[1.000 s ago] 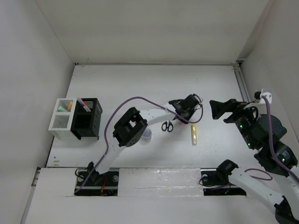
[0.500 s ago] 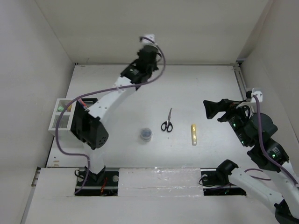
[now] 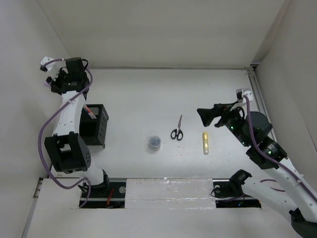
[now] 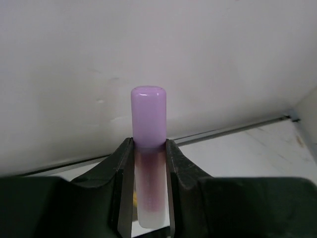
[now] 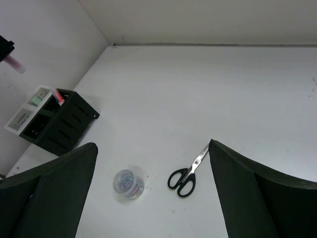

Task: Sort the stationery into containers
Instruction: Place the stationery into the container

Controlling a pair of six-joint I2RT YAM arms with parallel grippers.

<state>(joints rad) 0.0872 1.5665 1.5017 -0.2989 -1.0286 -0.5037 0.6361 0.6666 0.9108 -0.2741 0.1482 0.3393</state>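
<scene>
My left gripper (image 4: 148,148) is shut on a pink highlighter (image 4: 148,116) and holds it upright, high at the far left (image 3: 53,82) near the wall, behind the black slatted pen holder (image 3: 94,125). The holder has a red pen (image 3: 90,111) in it. The white mesh organiser (image 5: 27,111) stands beside the holder; my left arm hides it in the top view. On the table lie black-handled scissors (image 3: 177,130), a yellow box cutter and a small round tub (image 3: 155,143). My right gripper (image 3: 205,117) is open and empty, above and right of the scissors (image 5: 188,173).
White walls close in the table on the left, back and right. A metal rail (image 3: 255,91) runs along the right edge. My left arm's purple cable (image 3: 49,124) hangs over the containers. The tub (image 5: 129,183) sits left of the scissors.
My left arm has swung from over the scissors, past the back wall, to the far left corner with the highlighter in its grip. My right gripper has moved left toward the table's middle.
</scene>
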